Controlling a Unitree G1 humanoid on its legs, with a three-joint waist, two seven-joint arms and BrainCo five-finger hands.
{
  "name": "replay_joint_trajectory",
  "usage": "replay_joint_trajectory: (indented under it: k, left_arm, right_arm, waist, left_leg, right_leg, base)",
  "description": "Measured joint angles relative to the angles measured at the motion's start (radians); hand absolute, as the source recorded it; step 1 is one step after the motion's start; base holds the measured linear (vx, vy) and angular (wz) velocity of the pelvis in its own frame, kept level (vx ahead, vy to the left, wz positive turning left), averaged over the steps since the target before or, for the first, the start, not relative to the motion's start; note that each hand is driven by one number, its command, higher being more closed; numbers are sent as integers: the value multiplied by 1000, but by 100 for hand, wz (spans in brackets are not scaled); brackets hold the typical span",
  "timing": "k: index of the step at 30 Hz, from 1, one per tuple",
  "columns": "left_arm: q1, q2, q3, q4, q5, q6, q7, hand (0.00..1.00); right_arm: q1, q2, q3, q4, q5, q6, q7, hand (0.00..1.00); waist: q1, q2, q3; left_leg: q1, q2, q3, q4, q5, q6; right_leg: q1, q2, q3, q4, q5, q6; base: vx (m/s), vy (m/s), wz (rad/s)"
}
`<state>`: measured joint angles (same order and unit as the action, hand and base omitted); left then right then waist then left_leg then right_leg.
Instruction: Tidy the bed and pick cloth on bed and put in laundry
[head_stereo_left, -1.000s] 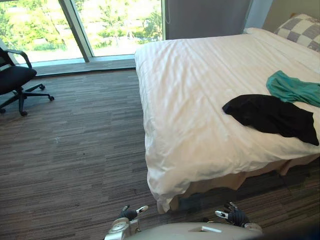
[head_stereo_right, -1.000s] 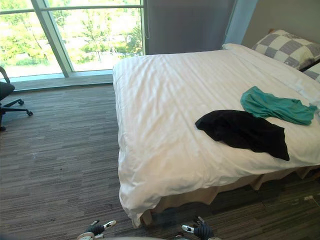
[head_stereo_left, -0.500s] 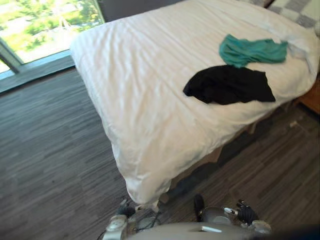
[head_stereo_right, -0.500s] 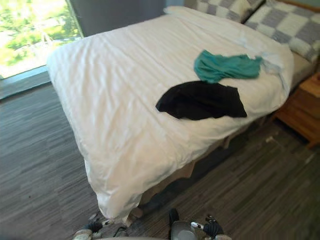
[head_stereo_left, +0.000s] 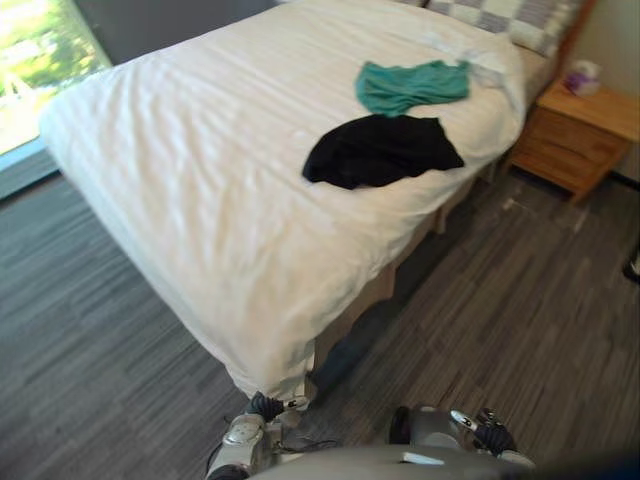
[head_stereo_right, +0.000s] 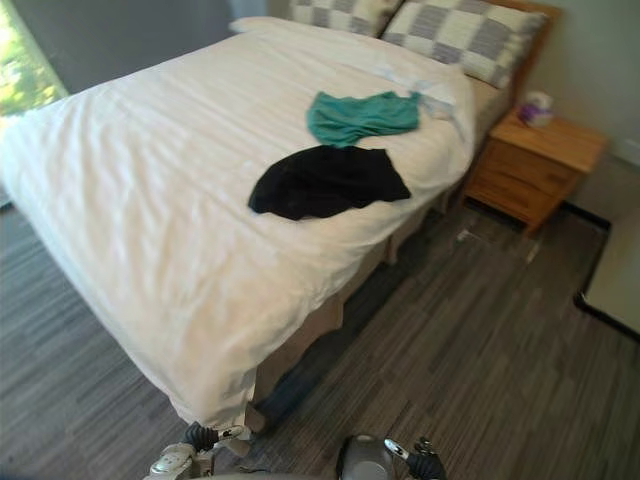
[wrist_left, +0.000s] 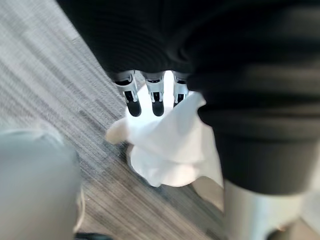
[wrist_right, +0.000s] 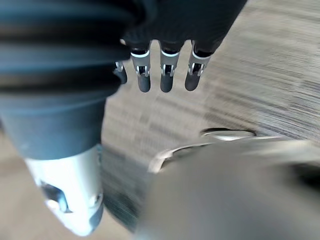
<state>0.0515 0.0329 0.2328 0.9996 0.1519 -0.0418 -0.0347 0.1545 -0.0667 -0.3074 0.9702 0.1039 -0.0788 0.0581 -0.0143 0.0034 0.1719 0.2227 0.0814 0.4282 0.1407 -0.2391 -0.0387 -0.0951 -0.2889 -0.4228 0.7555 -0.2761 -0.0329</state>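
Note:
A black cloth (head_stereo_left: 380, 150) lies crumpled on the white bed (head_stereo_left: 200, 180) near its right side. Just beyond it, toward the checked pillows (head_stereo_right: 455, 30), lies a teal cloth (head_stereo_left: 410, 85). Both my hands hang low by my body, far from the cloths. My left hand (head_stereo_left: 262, 408) is close to the hanging corner of the duvet (wrist_left: 170, 145), its fingers (wrist_left: 156, 97) straight and holding nothing. Over the carpet, my right hand (head_stereo_left: 490, 432) has straight fingers (wrist_right: 167, 75) and is empty too.
A wooden nightstand (head_stereo_left: 575, 135) stands at the bed's right side by the head, with a small purple and white item (head_stereo_left: 582, 77) on it. A window (head_stereo_left: 30, 50) is at the far left. A pale, dark-edged surface (head_stereo_right: 615, 275) enters from the right.
The camera has swung right, so the bed's right side, pillows and nightstand now show. The cloths lie as before. Both hands stay low.

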Motion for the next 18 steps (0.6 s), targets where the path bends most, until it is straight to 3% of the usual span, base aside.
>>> replay_joint_trajectory:
  k: [1,2,3,4,6,7,10,13,16,17,18]
  left_arm:
    - [-5,19,11,-2,-7,-8,2,0]
    - [-6,22,10,10,-2,-7,5,0]
    - [9,35,-10,13,-1,-19,14,0]
    - [13,40,-24,16,0,-21,17,0]
    - [13,49,-61,23,5,-24,22,0]
    - [14,55,-86,44,23,-25,33,0]
    - [13,71,-157,43,29,-35,40,0]
    - [19,84,-179,44,35,-61,38,0]
    - [44,89,-184,45,15,-81,37,0]
    - [51,82,-185,45,-4,-82,37,0]
    - [53,79,-185,45,-15,-82,36,0]
  right_arm:
    - [1,17,3,13,-11,4,0,0]
    - [2,10,6,12,-13,5,0,0]
    - [-25,3,15,16,-21,6,-3,0]
    - [-41,-1,19,25,-22,5,-2,0]
    - [-78,-14,44,47,-30,7,-1,0]
    - [-88,-17,58,56,-31,12,0,0]
    - [-76,-13,65,52,-25,20,8,0]
    - [-76,-12,85,52,13,23,3,0]
    - [-110,-32,84,92,28,55,0,0]
    - [-116,-34,84,98,18,71,3,0]
    - [-116,-38,84,98,5,74,8,0]
  waist:
    - [18,-29,-3]
    - [26,-23,-6]
    - [44,-14,-22]
    - [40,-10,-21]
    - [34,23,-20]
    - [29,39,-26]
    - [29,32,-19]
    - [33,24,-8]
    - [34,27,6]
    - [37,39,5]
    - [38,44,4]
  left_leg:
    - [-15,-7,32,70,-5,-2]
    - [-40,18,36,128,-12,7]
    - [-105,3,-16,139,-60,12]
    - [-117,-9,-27,98,-33,22]
    - [-158,6,4,47,58,45]
    - [-152,18,28,31,73,38]
    - [-135,30,59,21,78,37]
    - [-139,42,74,62,72,29]
    - [-154,15,-155,120,73,30]
    - [-152,3,-237,122,69,25]
    - [-150,0,-261,123,66,20]
  right_leg:
    - [13,-6,-36,-31,-14,33]
    - [37,19,-52,-84,-2,19]
    - [110,97,8,-327,36,15]
    - [129,118,13,-398,53,34]
    - [153,178,-3,-544,86,41]
    - [182,196,-9,-623,121,51]
    - [234,234,6,-757,201,53]
    - [241,253,62,-812,236,42]
    - [217,256,169,-800,254,41]
    - [202,258,216,-798,259,39]
    - [196,260,232,-799,264,41]
  base:
    - [7,-169,-78]
    - [-126,-171,-163]
    - [-173,-113,-139]
    - [-191,-94,-142]
    - [-151,-56,-92]
    - [-173,-38,-63]
    - [-143,-8,-26]
    - [-92,13,-45]
    - [-38,-13,-95]
    - [-22,19,-111]
    - [-22,50,-105]
